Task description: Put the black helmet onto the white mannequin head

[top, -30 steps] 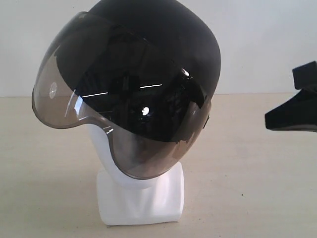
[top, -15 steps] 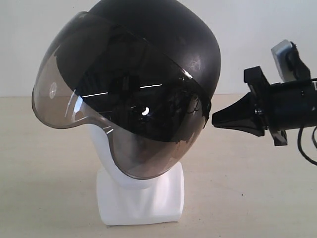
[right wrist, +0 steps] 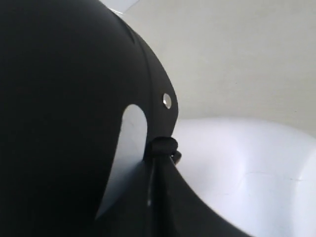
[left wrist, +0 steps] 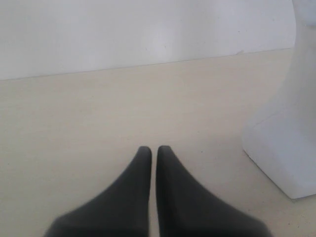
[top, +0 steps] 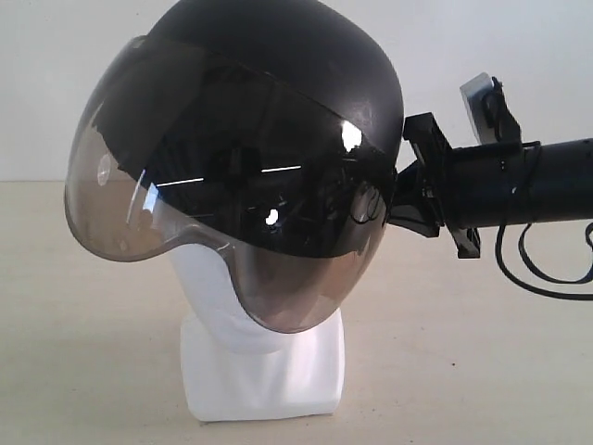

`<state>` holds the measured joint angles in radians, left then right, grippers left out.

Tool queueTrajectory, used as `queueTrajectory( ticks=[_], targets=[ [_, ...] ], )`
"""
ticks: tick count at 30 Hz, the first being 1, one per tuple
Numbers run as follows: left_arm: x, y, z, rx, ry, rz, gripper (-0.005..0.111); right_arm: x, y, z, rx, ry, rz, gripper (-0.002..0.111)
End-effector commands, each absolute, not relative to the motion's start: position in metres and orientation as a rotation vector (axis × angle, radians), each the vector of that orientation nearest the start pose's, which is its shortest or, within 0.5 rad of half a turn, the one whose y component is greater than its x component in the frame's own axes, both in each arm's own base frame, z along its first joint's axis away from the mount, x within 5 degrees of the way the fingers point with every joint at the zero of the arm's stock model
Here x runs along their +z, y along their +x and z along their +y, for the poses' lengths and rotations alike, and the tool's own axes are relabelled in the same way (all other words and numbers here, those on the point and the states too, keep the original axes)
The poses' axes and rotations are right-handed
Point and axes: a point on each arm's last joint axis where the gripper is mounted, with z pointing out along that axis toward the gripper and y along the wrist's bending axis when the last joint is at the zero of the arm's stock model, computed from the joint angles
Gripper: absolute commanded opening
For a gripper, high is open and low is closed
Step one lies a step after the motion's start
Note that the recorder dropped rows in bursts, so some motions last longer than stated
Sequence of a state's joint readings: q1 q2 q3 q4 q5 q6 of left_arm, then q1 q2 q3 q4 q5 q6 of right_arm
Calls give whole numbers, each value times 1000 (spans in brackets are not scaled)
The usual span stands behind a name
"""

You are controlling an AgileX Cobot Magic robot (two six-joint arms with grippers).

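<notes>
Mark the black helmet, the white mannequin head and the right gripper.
black helmet (top: 296,74), exterior view, top of shell.
white mannequin head (top: 264,371), exterior view, squarish base.
right gripper (top: 398,202), exterior view, shut fingertips.

There is one helmet (top: 296,74) with one visor (top: 222,213), one head (top: 264,371) and one surface (top: 83,371). Two tools can be counted: the left tool (left wrist: 149,153) and the right tool (top: 400,199). One silver stud (right wrist: 167,101) shows on the helmet's shell.
</notes>
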<state>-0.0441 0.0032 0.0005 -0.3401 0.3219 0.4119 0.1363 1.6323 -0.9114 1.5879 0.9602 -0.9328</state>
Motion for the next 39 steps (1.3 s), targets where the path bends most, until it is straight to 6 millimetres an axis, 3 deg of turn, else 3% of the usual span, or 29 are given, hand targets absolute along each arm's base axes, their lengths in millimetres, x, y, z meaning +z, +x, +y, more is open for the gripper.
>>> queueTrajectory(
  ticks=[1, 10, 20, 33, 39],
  targets=[
    [186, 54, -12, -58, 189, 1771, 4, 256, 300, 122, 1591, -23, 2181, 0],
    [186, 54, -12, -58, 189, 1771, 4, 260, 299, 123, 1624, -14, 2164, 0],
    [186, 54, -12, -58, 189, 1771, 4, 291, 300, 123, 1638, -45, 2101, 0],
    [186, 54, -12, -58, 189, 1771, 4, 281, 302, 120, 1516, -29, 2189, 0],
    [186, 54, -12, -58, 189, 1771, 4, 278, 304, 107, 1498, -4, 2231, 0]
  ],
)
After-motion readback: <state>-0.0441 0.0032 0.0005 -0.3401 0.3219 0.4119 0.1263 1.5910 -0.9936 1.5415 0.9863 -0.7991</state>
